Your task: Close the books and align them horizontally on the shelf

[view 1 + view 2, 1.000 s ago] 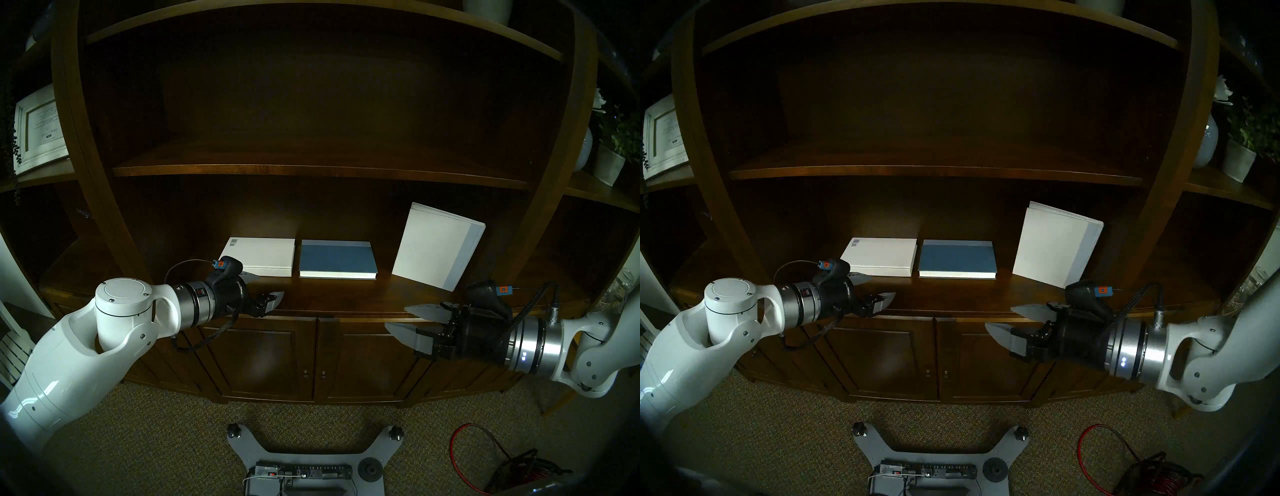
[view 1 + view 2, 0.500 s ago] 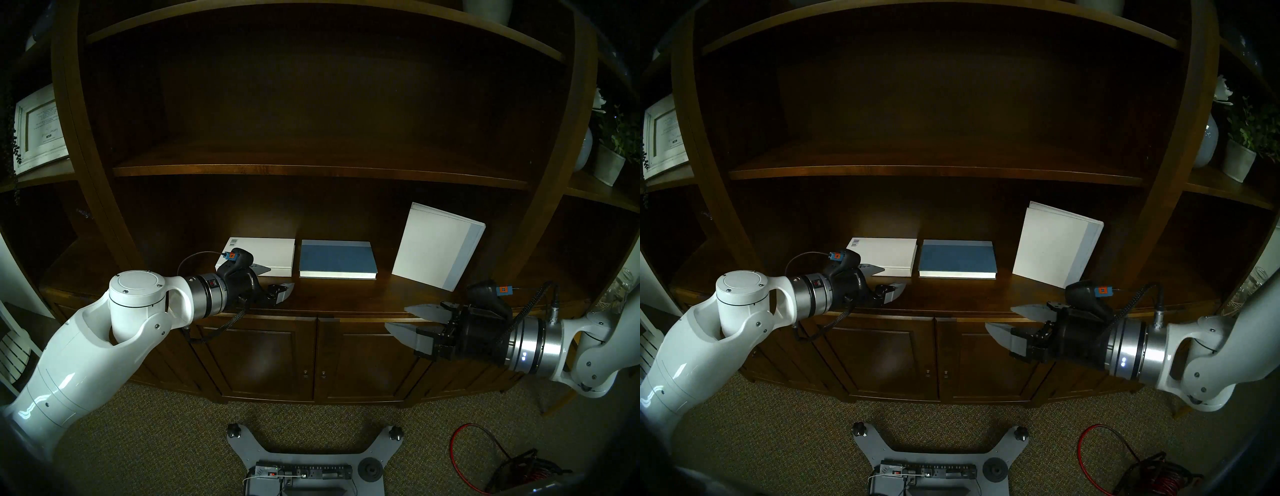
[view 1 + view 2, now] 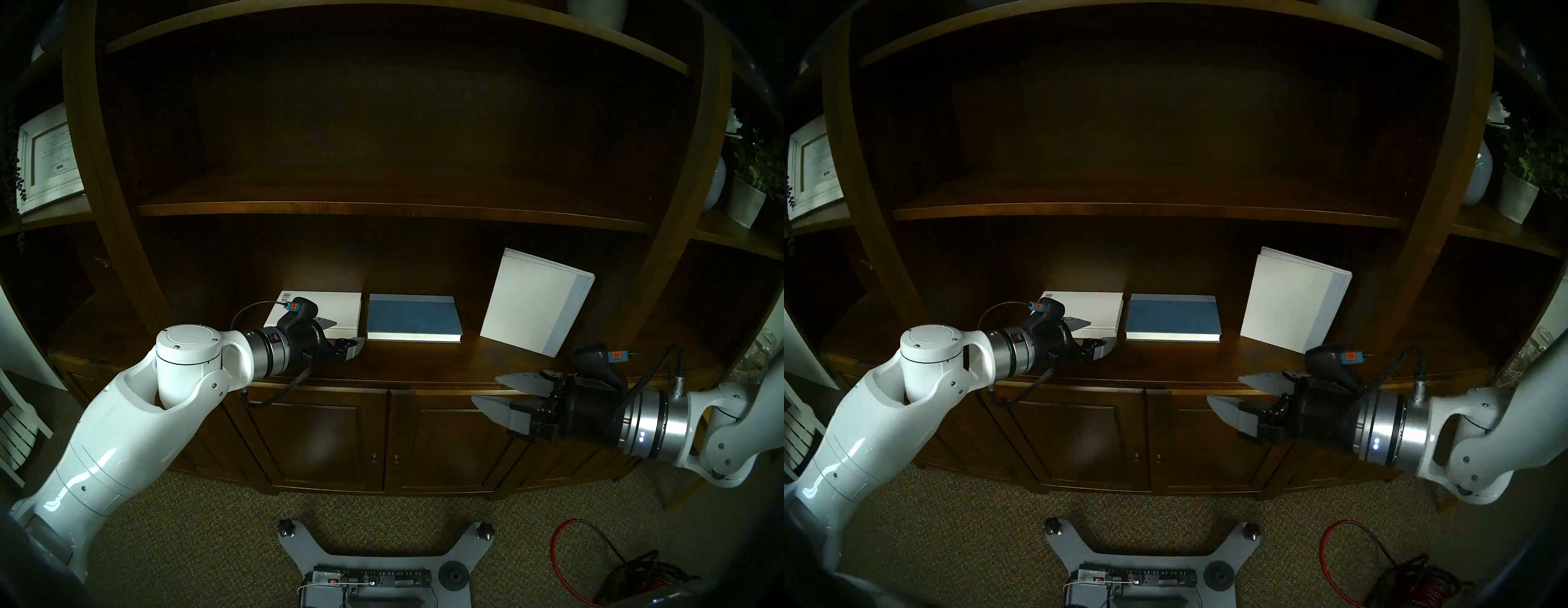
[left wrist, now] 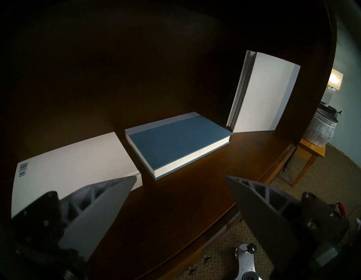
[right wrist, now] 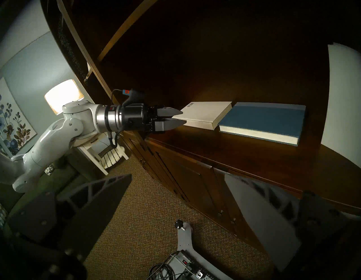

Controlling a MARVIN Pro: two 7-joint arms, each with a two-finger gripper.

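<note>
A white book with a barcode (image 3: 335,312) and a blue book with a pale band (image 3: 413,317) lie flat and closed, side by side on the dark wooden shelf (image 3: 424,361). A larger white book (image 3: 534,299) stands upright at the right, leaning back, its pages slightly fanned in the left wrist view (image 4: 259,95). My left gripper (image 3: 345,334) is open and empty at the barcode book's near right corner, one finger (image 4: 109,195) over its cover. My right gripper (image 3: 487,388) is open and empty, in front of the shelf's front edge, below the large white book.
A thinner shelf board (image 3: 382,208) hangs above the books. Panelled cabinet doors (image 3: 382,437) are below the ledge. A white-framed picture (image 3: 46,157) stands far left and a potted plant (image 3: 753,187) far right. The robot base (image 3: 373,564) and a red cable (image 3: 594,547) are on the carpet.
My left arm has moved forward and to the right, bringing its open gripper up to the barcode book's near right corner. The right arm and the books have not moved.
</note>
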